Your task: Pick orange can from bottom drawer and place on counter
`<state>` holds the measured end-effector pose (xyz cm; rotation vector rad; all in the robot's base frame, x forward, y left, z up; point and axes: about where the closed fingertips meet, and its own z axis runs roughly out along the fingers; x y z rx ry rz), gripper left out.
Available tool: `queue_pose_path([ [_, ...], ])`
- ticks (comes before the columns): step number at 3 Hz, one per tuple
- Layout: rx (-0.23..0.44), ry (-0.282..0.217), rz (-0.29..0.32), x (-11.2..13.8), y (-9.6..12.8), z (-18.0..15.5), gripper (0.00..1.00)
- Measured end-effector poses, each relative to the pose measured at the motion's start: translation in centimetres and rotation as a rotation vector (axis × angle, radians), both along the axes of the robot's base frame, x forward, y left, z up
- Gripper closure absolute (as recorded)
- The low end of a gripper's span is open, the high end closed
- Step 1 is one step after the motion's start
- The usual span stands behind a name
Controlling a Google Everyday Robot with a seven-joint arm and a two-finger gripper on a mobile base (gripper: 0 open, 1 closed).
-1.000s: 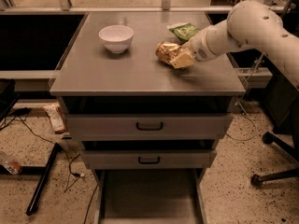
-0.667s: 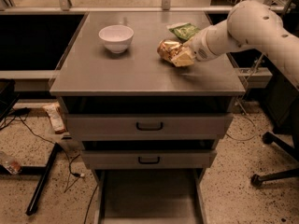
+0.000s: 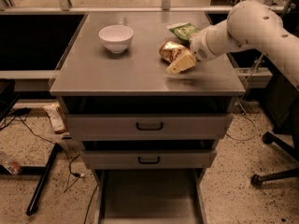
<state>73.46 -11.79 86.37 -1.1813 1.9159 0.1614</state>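
The orange can (image 3: 169,50), shiny golden-orange and wrinkly, is on the grey counter (image 3: 117,73) at its right middle. My gripper (image 3: 176,58) is right against the can's right front side, at the end of the white arm that comes in from the right. It hovers just over the counter and casts a shadow in front of it. The bottom drawer (image 3: 149,197) is pulled out at the foot of the cabinet, and its grey floor is bare.
A white bowl (image 3: 116,37) stands on the counter's back left. A green snack bag (image 3: 184,31) lies just behind the can. Two shut grey drawers with black handles (image 3: 149,126) sit above the open one. Cables and a stand leg lie on the floor at the left.
The can and my gripper stay at almost the same spot on the counter. The gripper's front finger has swung open.
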Motion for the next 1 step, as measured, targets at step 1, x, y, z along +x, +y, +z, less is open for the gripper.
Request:
queue_pose_path([
  [1, 0.000, 0.000, 0.000, 0.00, 0.00, 0.00, 0.00],
])
